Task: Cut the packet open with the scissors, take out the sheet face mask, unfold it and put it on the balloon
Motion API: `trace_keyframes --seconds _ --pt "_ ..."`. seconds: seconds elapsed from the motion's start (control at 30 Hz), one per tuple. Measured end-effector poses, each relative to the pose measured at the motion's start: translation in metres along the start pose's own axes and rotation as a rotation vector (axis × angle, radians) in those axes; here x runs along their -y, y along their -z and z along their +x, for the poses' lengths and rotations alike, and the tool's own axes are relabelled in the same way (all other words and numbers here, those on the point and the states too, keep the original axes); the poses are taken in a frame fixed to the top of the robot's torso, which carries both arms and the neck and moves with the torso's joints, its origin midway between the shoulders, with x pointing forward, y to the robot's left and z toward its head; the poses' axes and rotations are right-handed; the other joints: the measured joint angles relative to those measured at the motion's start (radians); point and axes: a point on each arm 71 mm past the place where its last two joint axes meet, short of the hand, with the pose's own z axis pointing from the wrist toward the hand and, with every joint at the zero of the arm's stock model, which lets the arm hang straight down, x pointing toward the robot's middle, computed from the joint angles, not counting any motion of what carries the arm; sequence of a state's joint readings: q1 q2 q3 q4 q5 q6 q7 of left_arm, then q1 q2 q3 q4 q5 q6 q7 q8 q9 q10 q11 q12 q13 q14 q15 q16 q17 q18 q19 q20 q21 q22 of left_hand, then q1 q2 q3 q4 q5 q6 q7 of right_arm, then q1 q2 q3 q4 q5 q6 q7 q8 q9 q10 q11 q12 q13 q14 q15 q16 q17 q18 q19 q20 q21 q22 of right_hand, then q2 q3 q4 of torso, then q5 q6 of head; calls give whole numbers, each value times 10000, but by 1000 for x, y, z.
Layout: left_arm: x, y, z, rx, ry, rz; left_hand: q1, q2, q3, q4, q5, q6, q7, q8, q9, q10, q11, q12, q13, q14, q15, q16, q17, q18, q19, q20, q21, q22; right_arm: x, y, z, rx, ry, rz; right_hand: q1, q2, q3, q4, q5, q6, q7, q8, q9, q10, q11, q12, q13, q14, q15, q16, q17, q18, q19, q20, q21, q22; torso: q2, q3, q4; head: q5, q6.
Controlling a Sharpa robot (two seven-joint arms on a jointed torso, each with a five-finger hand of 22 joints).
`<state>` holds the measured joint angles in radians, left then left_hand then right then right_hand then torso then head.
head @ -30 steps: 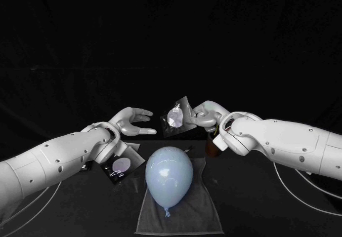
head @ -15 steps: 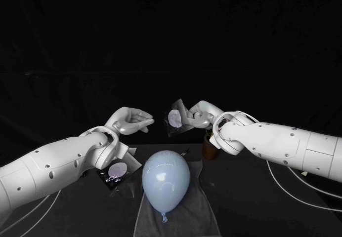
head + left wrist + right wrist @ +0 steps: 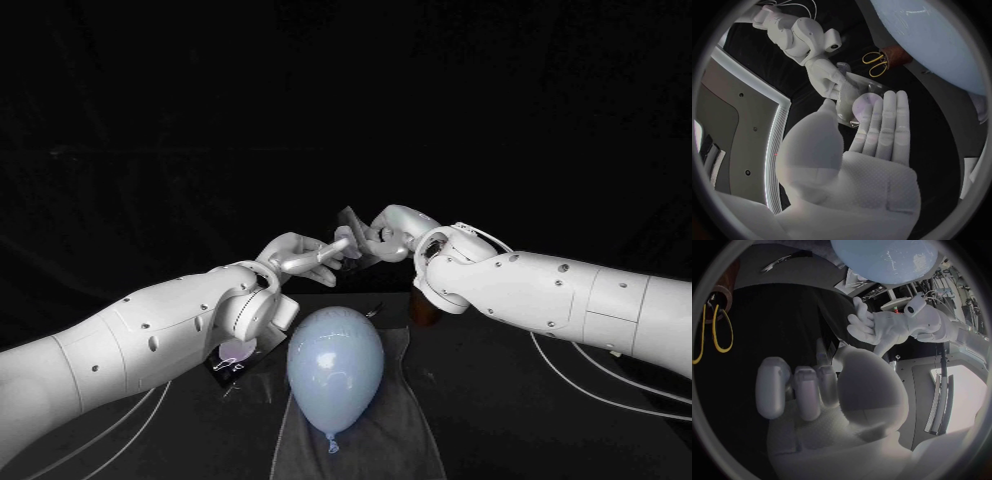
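Note:
My right hand [image 3: 392,236] holds the dark face mask packet [image 3: 351,230] up in the air above the far end of the balloon. In the left wrist view the packet [image 3: 859,103] shows a pale round print, with the right hand [image 3: 820,75] gripping its far side. My left hand [image 3: 310,258] reaches in from the left, fingers [image 3: 882,122] straight and lying along the packet's near face, thumb on the other side. The pale blue balloon [image 3: 336,362] lies on a grey cloth [image 3: 378,445]. Yellow-handled scissors [image 3: 873,62] stand in a brown holder [image 3: 897,52].
A second packet [image 3: 235,352] with a pale print lies on the table left of the balloon, partly under my left arm. The brown holder [image 3: 423,306] stands right of the balloon's far end, behind my right forearm. The right wrist view shows the left hand [image 3: 879,330] and balloon [image 3: 882,260].
My left hand partly closed and moved right to the packet. My right hand lowered the packet slightly and tilted it towards the left hand.

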<state>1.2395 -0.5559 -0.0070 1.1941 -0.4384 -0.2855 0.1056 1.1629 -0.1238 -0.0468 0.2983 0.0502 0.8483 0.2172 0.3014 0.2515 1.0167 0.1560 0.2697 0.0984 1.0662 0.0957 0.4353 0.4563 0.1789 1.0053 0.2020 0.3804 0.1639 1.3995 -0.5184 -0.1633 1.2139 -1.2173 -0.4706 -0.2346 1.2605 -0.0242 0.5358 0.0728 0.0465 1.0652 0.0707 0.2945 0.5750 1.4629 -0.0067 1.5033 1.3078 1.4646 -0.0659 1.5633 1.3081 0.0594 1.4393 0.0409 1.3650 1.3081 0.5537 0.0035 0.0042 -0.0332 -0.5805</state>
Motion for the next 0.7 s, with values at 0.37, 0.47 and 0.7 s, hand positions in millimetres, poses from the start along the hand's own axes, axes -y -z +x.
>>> trace_keyframes --seconds 0.37,0.47,0.7 --pt "-2 -9 16 -397 435 -1099 -1238 -1241 -1205 51 82 -657 -144 -272 -86 -581 354 -315 -147 -743 366 -713 -42 -6 -507 331 -562 -337 -16 2 12 -330 550 -252 -39 -38 10 -10 -1 -2 -4 60 0 24 -24 28 4 -1 2 33 -2 -2 -1 1 -1 -8 -5 -2 6 1 -51" --pt "-2 -11 20 -481 493 -1271 -1376 -1378 -1315 49 116 -809 -187 -309 -104 -773 442 -375 -191 -856 455 -792 -49 -7 -568 392 -639 -414 -20 3 16 -454 647 -313 -92 -91 139 -139 -3 -16 -18 117 0 24 -24 28 3 -1 2 33 -7 -2 -2 2 -2 -8 -5 -6 12 5 -60" --pt "-3 -12 23 -516 589 -1503 -1380 -1649 -1563 54 235 -1095 -223 -426 -132 -1125 547 -440 -253 -1019 549 -904 -51 -8 -834 551 -912 -561 -23 4 22 -639 827 -292 -90 -89 149 -149 -6 -17 -20 117 1 23 -23 28 -1 20 -19 30 -8 -3 -2 3 -2 -4 -4 -13 16 11 -100"
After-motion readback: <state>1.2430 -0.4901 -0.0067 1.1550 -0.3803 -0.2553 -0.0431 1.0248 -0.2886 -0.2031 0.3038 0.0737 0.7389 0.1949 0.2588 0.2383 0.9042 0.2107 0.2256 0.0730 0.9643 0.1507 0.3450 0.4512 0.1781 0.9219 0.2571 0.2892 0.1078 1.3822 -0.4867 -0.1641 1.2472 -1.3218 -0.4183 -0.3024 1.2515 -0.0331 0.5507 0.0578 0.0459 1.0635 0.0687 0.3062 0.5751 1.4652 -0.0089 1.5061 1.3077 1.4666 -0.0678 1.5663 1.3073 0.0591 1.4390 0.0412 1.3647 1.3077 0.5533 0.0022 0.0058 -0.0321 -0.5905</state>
